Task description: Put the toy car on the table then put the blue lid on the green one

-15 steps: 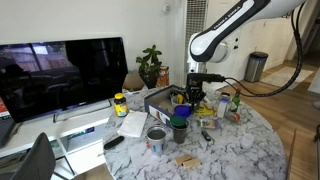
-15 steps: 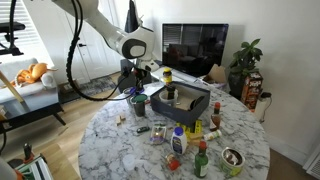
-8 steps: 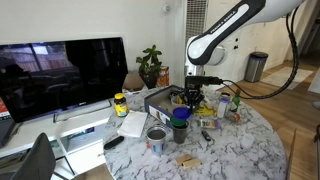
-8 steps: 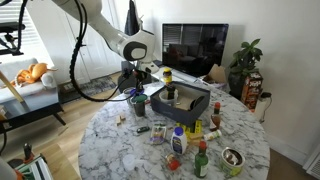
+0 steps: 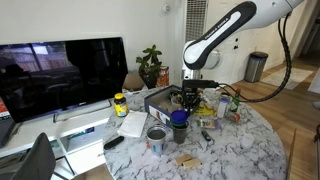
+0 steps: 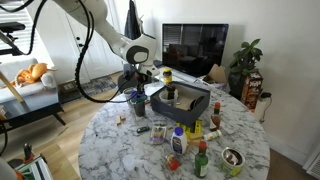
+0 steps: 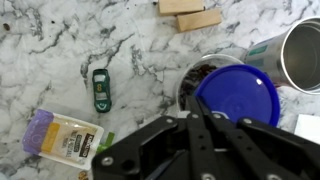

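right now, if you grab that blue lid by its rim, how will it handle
The blue lid looks like thin, shallow plastic, so probably light and fairly stiff. Its smooth face suggests it might slip in a pinch. Being round, it could roll if dropped on edge onto the table.

I see white walls (image 5: 100, 20) behind a dark TV (image 5: 62, 75) on a low white stand (image 5: 85, 135), with a potted plant (image 5: 150, 65) beside it. The round marble table (image 5: 245, 150) fills my foreground. Wood floor (image 5: 290, 88) runs past a grey bin (image 5: 257, 66).
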Robot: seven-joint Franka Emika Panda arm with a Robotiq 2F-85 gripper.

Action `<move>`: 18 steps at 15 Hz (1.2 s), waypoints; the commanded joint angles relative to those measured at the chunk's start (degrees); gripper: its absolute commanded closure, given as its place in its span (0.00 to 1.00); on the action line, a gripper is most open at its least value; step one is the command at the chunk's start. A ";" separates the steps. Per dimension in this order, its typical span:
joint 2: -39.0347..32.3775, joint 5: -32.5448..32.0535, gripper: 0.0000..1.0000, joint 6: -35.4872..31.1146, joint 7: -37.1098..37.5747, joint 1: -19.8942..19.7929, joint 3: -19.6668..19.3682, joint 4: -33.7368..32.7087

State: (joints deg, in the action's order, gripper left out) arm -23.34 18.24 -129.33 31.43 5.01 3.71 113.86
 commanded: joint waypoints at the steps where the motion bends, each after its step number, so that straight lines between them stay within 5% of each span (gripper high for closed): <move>1: -1.70 -0.25 1.00 0.01 1.75 1.42 -1.08 -1.34; 6: -2.46 -0.80 1.00 0.14 2.88 1.94 -1.43 -1.95; 7: -2.43 -0.76 0.92 0.28 2.89 1.95 -1.45 -1.96; 8: -2.26 -0.57 0.72 0.34 2.55 1.88 -1.41 -1.82; 14: 2.20 -2.60 0.28 -0.75 2.78 2.68 -2.19 1.12; 18: 9.30 -10.70 0.01 -2.60 0.41 4.68 -2.17 4.32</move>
State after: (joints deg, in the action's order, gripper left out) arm -20.96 12.77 -130.06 32.67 7.35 2.28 113.14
